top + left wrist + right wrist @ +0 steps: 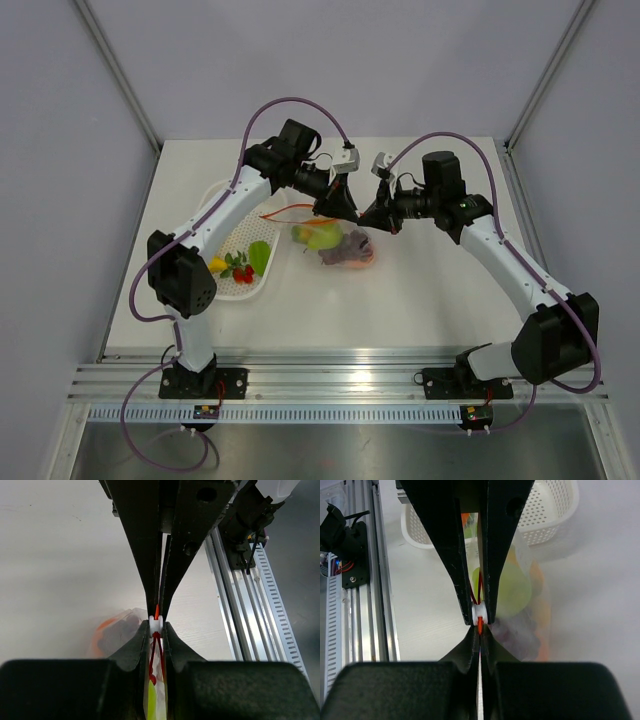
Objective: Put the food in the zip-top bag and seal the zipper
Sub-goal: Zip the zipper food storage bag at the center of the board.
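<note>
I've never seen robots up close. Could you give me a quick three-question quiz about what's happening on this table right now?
1. True or false: the left hand and the right hand are both open, holding nothing.
2. In the top view, where is the white basket relative to the zip-top bag? A) to its left B) to its right C) stacked on top of it
3. Fill in: the zipper strip is coloured ___.

Key: 1 false, both hands are shut on the zipper. 2 A. 3 red-orange.
</note>
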`<state>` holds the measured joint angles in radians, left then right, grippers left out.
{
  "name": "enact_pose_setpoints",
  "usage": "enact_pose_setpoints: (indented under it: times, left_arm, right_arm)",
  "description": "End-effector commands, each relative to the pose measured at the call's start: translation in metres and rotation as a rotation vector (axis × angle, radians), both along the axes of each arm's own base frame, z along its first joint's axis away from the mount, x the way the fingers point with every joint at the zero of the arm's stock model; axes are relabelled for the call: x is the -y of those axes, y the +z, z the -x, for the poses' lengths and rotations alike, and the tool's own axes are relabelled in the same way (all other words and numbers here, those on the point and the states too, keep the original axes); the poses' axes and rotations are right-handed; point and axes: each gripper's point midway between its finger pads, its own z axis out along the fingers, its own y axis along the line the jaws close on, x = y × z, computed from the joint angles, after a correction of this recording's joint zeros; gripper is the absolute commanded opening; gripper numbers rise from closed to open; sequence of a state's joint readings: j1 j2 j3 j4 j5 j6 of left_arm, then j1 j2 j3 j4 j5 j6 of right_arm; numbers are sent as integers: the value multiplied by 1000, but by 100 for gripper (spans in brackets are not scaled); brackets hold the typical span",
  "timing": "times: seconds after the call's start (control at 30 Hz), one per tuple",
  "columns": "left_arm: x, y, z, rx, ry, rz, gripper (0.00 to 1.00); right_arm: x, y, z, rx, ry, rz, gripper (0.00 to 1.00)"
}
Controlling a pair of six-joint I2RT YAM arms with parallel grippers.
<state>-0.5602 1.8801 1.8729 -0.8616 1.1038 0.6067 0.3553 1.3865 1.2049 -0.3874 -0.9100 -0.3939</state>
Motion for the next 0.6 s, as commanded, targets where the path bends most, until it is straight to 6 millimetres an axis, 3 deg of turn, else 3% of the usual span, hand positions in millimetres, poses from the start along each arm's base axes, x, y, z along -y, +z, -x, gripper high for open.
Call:
enact_pose_setpoints:
  times: [0.0,0.17,0.33,0.57]
  left_arm:
    - [2,34,9,70,-36,91,0]
    - [1,29,8,60,-23,73,0]
    - [-1,19,6,49,-9,50,0]
    - [-7,16,4,26,4,38,0]
  right_arm:
    - [-8,19,-1,46,20,-47,0]
    - [3,27,-15,122,-103,-31,0]
    - [14,44,-12,219,-188,-74,0]
    - [26,40,-25,234,-288,-50,0]
